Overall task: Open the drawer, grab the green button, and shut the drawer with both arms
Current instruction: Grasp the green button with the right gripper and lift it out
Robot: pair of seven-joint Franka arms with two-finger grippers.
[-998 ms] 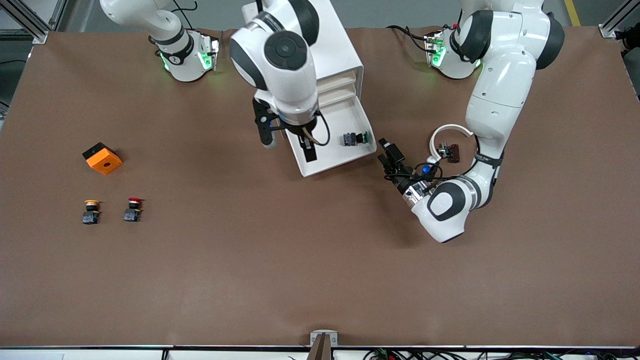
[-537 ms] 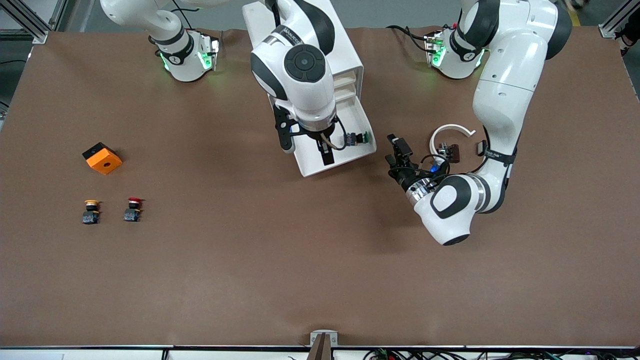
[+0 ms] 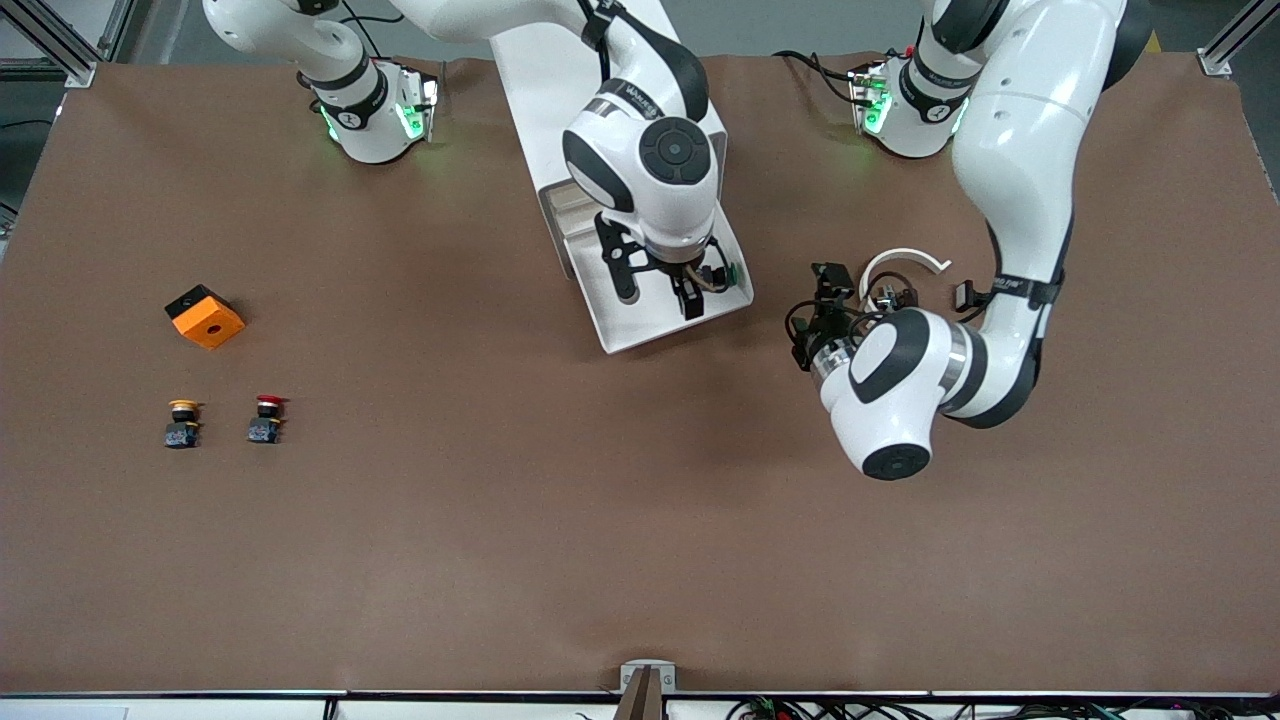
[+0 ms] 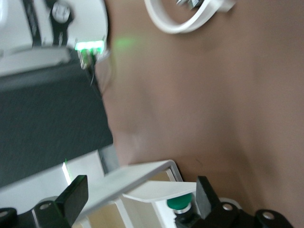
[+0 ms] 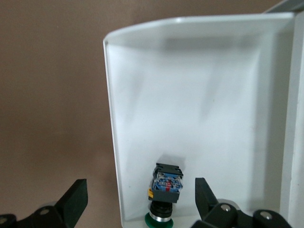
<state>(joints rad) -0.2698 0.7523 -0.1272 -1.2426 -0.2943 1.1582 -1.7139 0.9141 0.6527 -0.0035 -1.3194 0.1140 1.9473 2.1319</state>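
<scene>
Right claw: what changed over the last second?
The right claw, open, moved across the open drawer toward the green button and now hangs over it. The left claw, open, drew back from the drawer. Button and drawer unmoved; nothing gripped.

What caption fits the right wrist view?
Open right gripper over the pulled-out drawer, above the green button.

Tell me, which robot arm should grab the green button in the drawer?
Probably the right: the right gripper hangs open over the open drawer, green button between its fingers. The left gripper is drawing away, open, from the drawer, over bare table.
</scene>
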